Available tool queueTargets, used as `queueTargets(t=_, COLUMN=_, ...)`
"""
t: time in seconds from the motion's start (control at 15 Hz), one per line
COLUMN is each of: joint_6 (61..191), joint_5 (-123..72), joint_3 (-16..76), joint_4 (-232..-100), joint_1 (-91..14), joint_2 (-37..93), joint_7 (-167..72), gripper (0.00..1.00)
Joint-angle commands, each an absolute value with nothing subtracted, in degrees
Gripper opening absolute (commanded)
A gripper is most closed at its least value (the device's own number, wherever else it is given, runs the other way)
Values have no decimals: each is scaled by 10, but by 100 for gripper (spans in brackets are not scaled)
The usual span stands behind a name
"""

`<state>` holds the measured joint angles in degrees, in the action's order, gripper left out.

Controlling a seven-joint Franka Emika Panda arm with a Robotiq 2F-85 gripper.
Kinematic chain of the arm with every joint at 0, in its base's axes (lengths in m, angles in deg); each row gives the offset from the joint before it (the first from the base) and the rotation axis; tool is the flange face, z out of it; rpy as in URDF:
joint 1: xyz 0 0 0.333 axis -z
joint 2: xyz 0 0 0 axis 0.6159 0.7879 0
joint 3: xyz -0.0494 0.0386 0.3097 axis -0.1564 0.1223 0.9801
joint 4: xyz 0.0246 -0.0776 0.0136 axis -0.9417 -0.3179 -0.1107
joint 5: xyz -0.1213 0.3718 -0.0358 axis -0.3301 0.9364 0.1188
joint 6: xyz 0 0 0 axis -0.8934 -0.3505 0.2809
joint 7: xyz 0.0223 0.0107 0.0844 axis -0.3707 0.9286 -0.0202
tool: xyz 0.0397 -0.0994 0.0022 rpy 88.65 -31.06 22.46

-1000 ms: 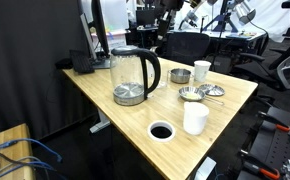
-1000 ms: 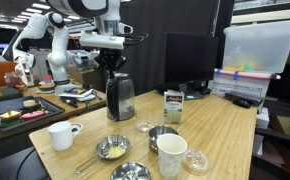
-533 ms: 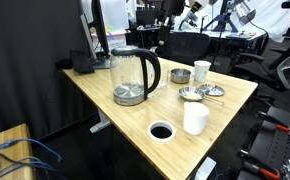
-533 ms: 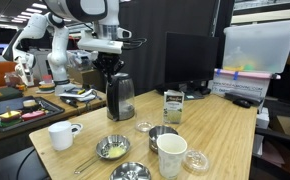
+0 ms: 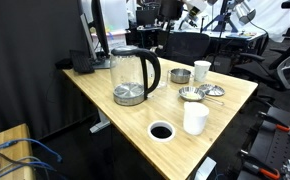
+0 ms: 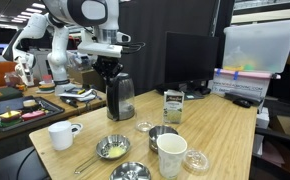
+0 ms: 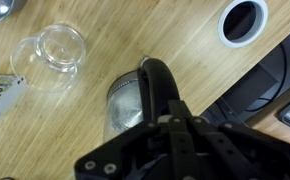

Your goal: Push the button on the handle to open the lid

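The clear glass kettle (image 5: 130, 78) with a steel bottom stands on the wooden table. Its black lid (image 5: 125, 50) sits closed on top. The thick black loop handle (image 5: 154, 70) curves down one side. In an exterior view my gripper (image 6: 109, 66) hangs just above the kettle (image 6: 120, 97). In the wrist view the kettle's top (image 7: 123, 108) lies below me, and the handle (image 7: 157, 82) runs straight under my gripper (image 7: 175, 135). The fingers look pressed together and hold nothing. I cannot see any contact with the handle.
Around the kettle stand a white cup (image 6: 172, 155), a white mug (image 6: 61, 135), steel bowls (image 6: 112, 148), a small carton (image 6: 172, 105) and a clear glass dish (image 7: 55, 48). A cable hole (image 5: 161, 131) sits near the table edge. A monitor (image 6: 190, 62) stands behind.
The arm has shifted a little and the gripper has come down slightly towards the top of the kettle. The kettle and lid have not moved.
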<state>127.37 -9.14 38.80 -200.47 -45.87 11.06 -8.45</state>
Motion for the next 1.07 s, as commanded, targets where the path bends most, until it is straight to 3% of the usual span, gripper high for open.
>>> queueTargets(t=0.0, joint_6=1283, joint_5=-82, joint_3=396, joint_4=-1987, joint_1=-456, joint_2=126, joint_7=-73, gripper=0)
queueTargets(t=1.0, joint_6=1282, joint_5=-69, joint_3=398, joint_4=-1974, joint_1=-450, joint_2=150, joint_7=-70, gripper=0)
